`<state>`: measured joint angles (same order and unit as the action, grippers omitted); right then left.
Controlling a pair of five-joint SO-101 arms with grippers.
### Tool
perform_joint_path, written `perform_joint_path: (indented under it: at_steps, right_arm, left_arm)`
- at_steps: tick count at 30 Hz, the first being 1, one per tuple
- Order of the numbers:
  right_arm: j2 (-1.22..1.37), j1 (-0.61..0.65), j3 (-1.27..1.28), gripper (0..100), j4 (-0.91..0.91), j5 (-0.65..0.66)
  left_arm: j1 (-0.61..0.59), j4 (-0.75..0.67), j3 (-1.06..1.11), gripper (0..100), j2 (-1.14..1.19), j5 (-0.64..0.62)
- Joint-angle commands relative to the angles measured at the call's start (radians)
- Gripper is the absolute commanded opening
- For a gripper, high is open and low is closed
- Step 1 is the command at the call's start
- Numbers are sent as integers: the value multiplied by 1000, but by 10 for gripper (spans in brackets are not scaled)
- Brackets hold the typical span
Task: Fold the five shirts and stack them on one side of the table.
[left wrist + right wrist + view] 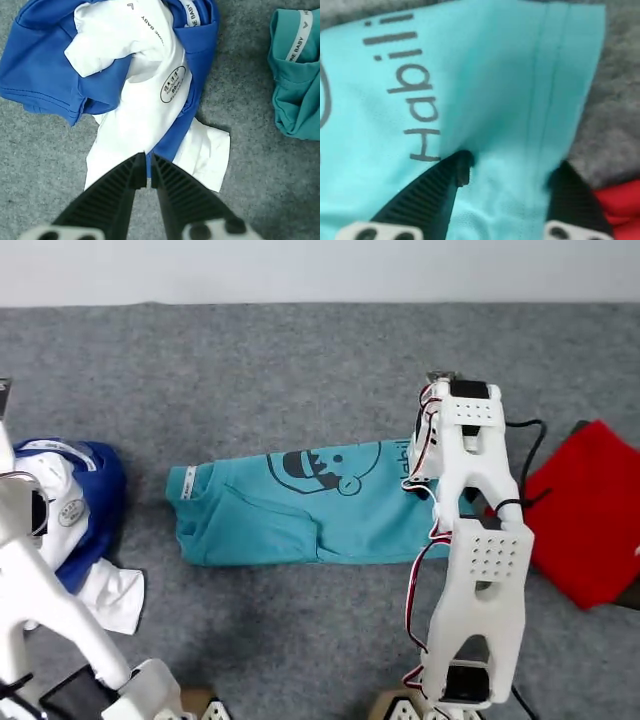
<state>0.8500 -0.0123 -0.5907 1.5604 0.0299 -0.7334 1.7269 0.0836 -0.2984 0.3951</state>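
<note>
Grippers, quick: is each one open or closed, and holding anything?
Left gripper: closed, tips at the blue and white shirts; a grip cannot be told.
Right gripper: open, astride the teal shirt.

Centre of desk (300, 360): middle shirt (300, 505) lying crosswise.
Left: shirt pile (85, 510), one atop another.
Right: red shirt (590, 510) atop a dark one, just past middle shirt's end.
Right gripper (512, 170): on that end.

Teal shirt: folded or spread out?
Partly folded: the teal shirt lies as a long band, sides turned in, collar to hem full length.
</note>
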Motion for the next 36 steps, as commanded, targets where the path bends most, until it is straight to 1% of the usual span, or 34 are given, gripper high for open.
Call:
perform_joint_path:
  at_steps: [1,2,3,4,5,11,21,25,27,29,31,36]
  right_arm:
    - [-8,-4,5,25,15,-2]
    - [-22,-7,5,1,18,-2]
    - [-39,-10,5,22,22,0]
    - [-59,-16,5,20,27,9]
    - [-79,-19,5,6,28,32]
    - [-216,-53,5,9,76,164]
    - [-367,-246,3,9,113,382]
    - [-384,-275,3,9,122,443]
    - [-390,-260,3,9,147,460]
    - [-398,-216,3,9,196,474]
    - [-415,-143,11,9,236,474]
    - [-481,45,25,9,234,439]
  left_arm:
    - [11,17,-2,37,-29,8]
    - [11,17,-2,37,-29,8]
    - [11,15,-2,37,-29,8]
    - [11,15,-2,37,-29,8]
    - [11,14,-2,37,-29,8]
    - [11,14,-2,37,-29,8]
    - [11,17,-2,37,-29,8]
    - [11,18,-2,37,-32,8]
    - [11,18,-2,37,-32,8]
    - [11,18,-2,37,-32,8]
    - [11,18,-2,37,-31,6]
    - [11,18,-2,37,-31,5]
